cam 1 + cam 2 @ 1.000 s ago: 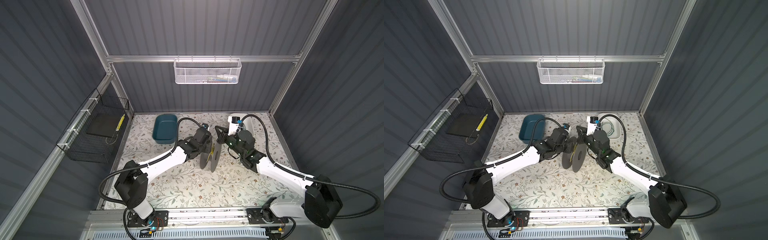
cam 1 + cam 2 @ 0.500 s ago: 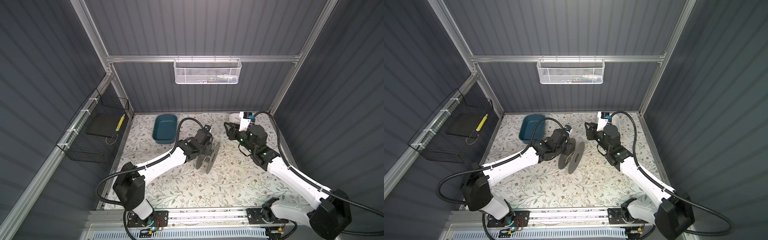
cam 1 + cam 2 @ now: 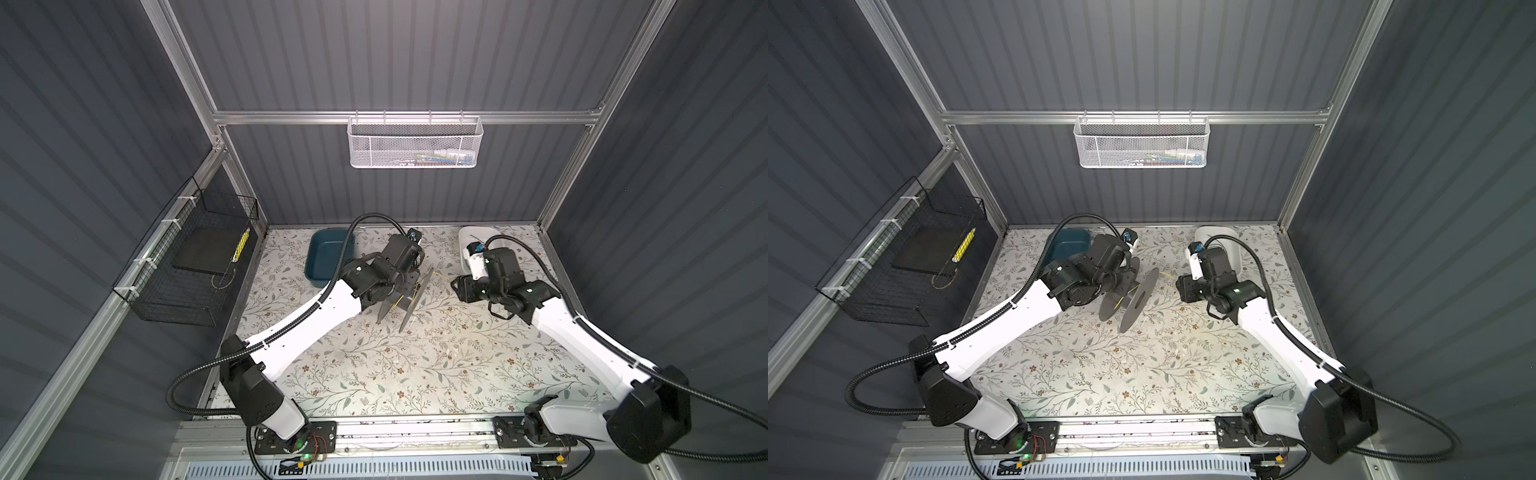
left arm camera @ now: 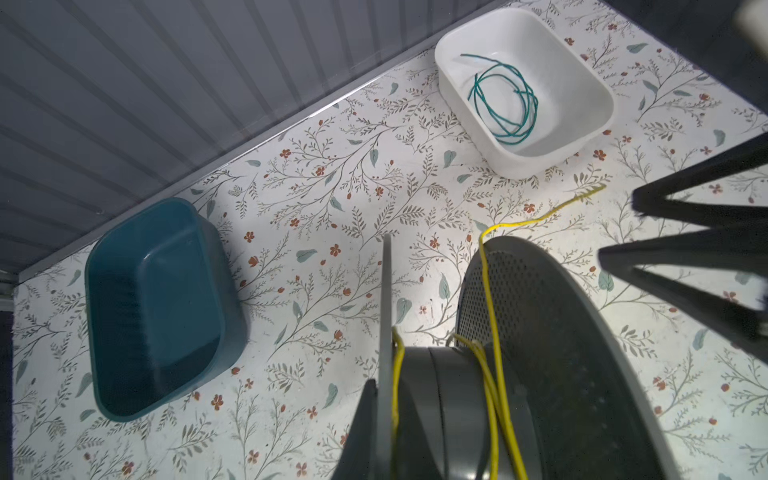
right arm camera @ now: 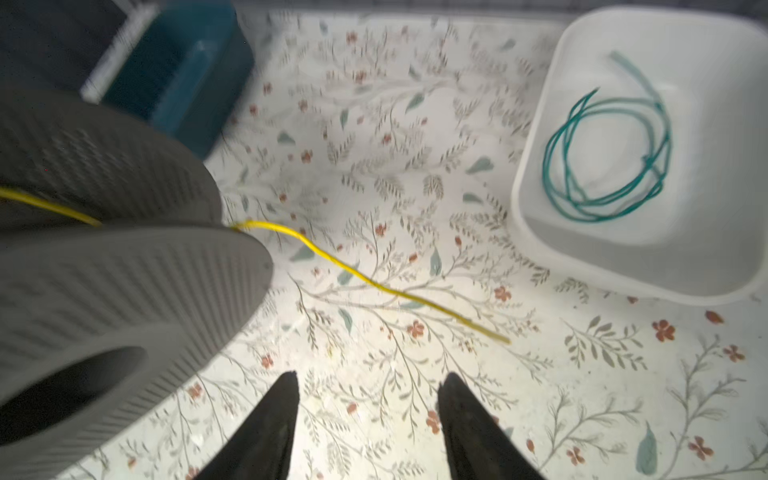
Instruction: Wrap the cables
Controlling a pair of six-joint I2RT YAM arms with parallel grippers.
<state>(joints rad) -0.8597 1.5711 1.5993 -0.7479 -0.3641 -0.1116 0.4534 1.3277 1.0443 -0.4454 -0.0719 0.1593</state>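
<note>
Floral-patterned tabletop [image 3: 395, 365] lies under a grey plastic spool with two round flanges [image 3: 1138, 297], held tilted by the left gripper [image 3: 405, 282], which is closed on one flange. The thin yellow cable [image 5: 365, 278] is wound a few turns round the spool's core, and its free end trails out from the spool toward the right gripper [image 5: 370, 380], whose jaws stand apart and empty. The dark green cable [image 4: 505, 99] lies coiled in a white plastic tub [image 4: 582, 137] well beyond the spool.

Floral table [image 3: 415, 365]: teal bin [image 3: 328, 257], white bin [image 4: 561, 83]
</note>
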